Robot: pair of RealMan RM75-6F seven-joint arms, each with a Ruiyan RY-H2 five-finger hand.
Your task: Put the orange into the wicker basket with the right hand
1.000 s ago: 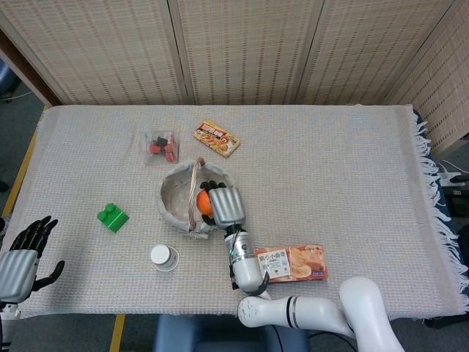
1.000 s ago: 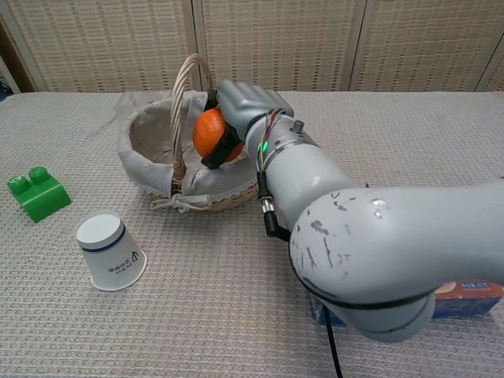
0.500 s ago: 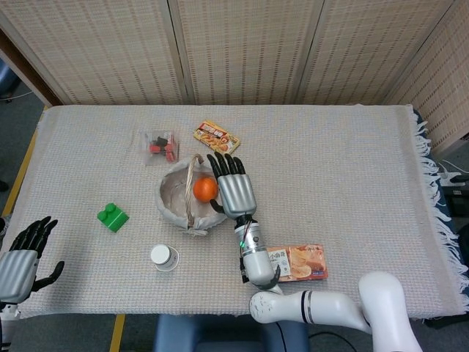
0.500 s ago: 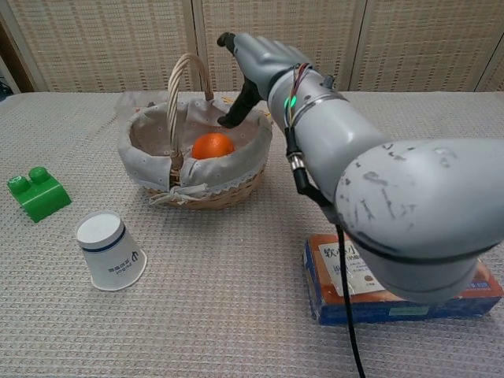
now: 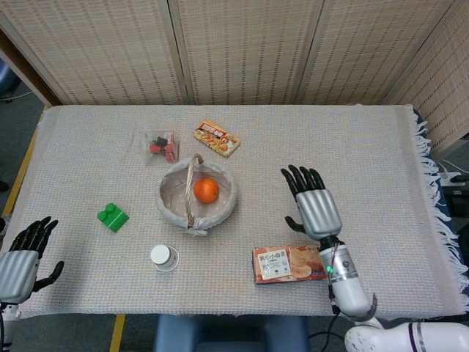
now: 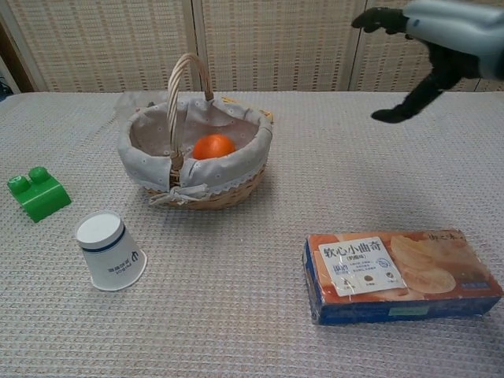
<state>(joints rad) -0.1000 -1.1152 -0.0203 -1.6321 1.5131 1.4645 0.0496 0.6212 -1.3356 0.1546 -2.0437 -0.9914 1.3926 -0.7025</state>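
The orange [image 5: 206, 190] [image 6: 213, 146] lies inside the cloth-lined wicker basket [image 5: 172, 206] [image 6: 153, 157], just right of its upright handle. My right hand [image 5: 311, 205] [image 6: 429, 39] hovers well to the right of the basket, fingers spread and empty. Off the table's front left corner my left hand [image 5: 22, 257] hangs open, holding nothing; the chest view does not show it.
A biscuit box [image 5: 289, 263] [image 6: 400, 274] lies just in front of the right hand. An upturned paper cup [image 5: 163, 257] [image 6: 109, 250] and a green block [image 5: 112, 217] [image 6: 35, 193] sit front-left of the basket. Behind it lie a snack box [image 5: 216, 138] and a clear packet [image 5: 160, 146].
The right hand let the orange go into the basket, then opened and swung away to the right. The left hand stayed still.
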